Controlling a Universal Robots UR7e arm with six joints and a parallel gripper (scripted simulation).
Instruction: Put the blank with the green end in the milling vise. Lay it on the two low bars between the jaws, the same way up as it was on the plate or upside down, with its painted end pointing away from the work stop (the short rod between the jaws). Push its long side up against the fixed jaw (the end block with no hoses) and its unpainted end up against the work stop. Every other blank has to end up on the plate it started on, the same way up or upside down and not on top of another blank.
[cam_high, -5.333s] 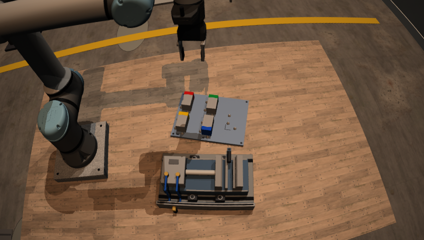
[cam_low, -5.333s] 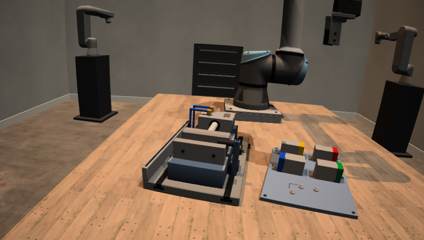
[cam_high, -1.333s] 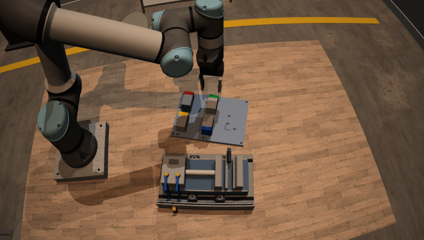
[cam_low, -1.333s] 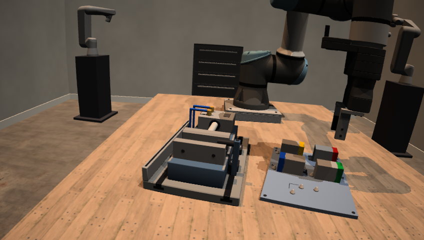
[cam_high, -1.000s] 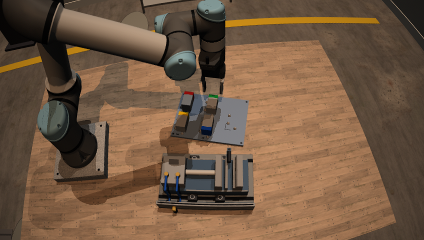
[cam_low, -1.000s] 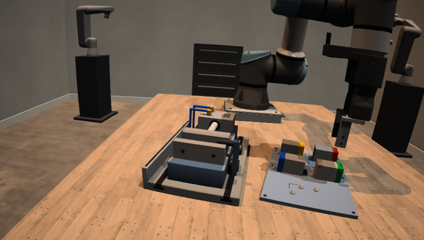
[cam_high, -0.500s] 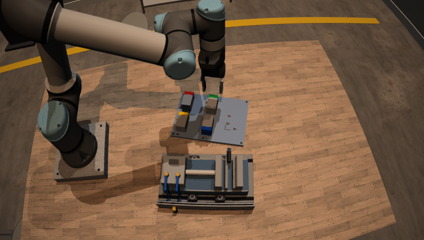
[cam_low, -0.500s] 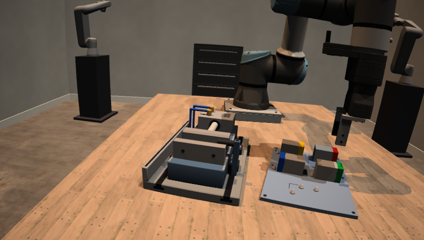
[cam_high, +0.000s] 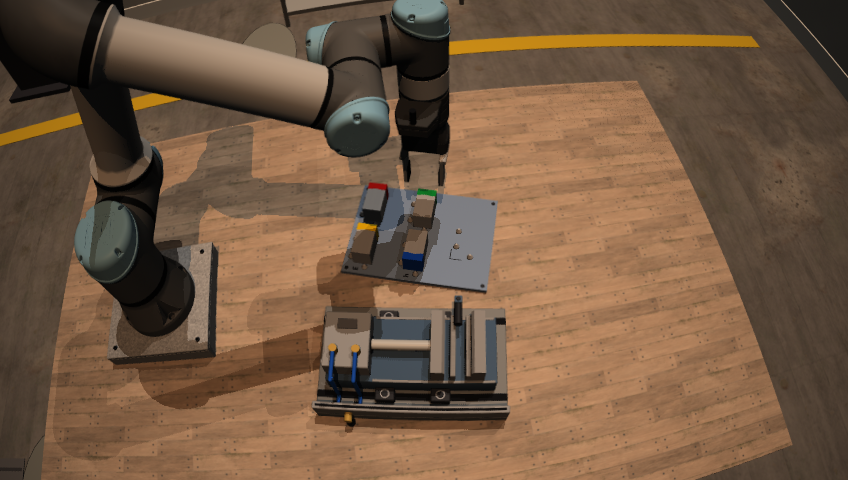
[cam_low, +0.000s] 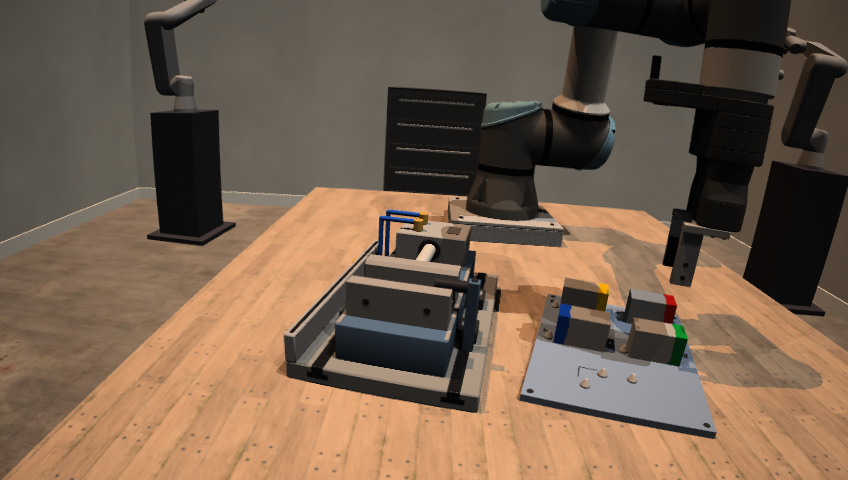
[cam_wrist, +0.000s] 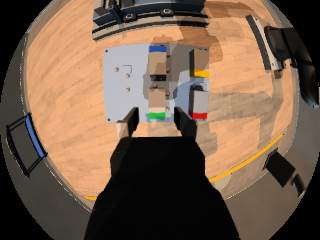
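Observation:
The blank with the green end (cam_high: 423, 209) (cam_low: 654, 340) (cam_wrist: 156, 99) lies flat on the grey-blue plate (cam_high: 476, 237) (cam_low: 654, 399) (cam_wrist: 116, 103), at its far side. My gripper (cam_high: 424, 175) (cam_low: 679, 261) (cam_wrist: 156, 114) is open and empty. It hangs above the blank's green end, well clear of it. Blanks with a red end (cam_high: 374, 202) (cam_low: 648, 306), a yellow end (cam_high: 364, 243) (cam_low: 583, 294) and a blue end (cam_high: 414, 246) (cam_low: 586, 327) lie on the same plate. The milling vise (cam_high: 410, 356) (cam_low: 392, 315) (cam_wrist: 143, 0) stands in front of the plate with nothing between its jaws. The work stop (cam_high: 457, 309) (cam_low: 449, 284) stands between them.
Three small pins (cam_high: 456, 245) (cam_low: 601, 374) stand on the plate's bare half. The arm's base sits on a grey block (cam_high: 178, 297) to the left. Blue hoses (cam_high: 333, 371) run from the vise's left end block. Black pedestals (cam_low: 187, 172) (cam_low: 791, 237) stand beyond the table.

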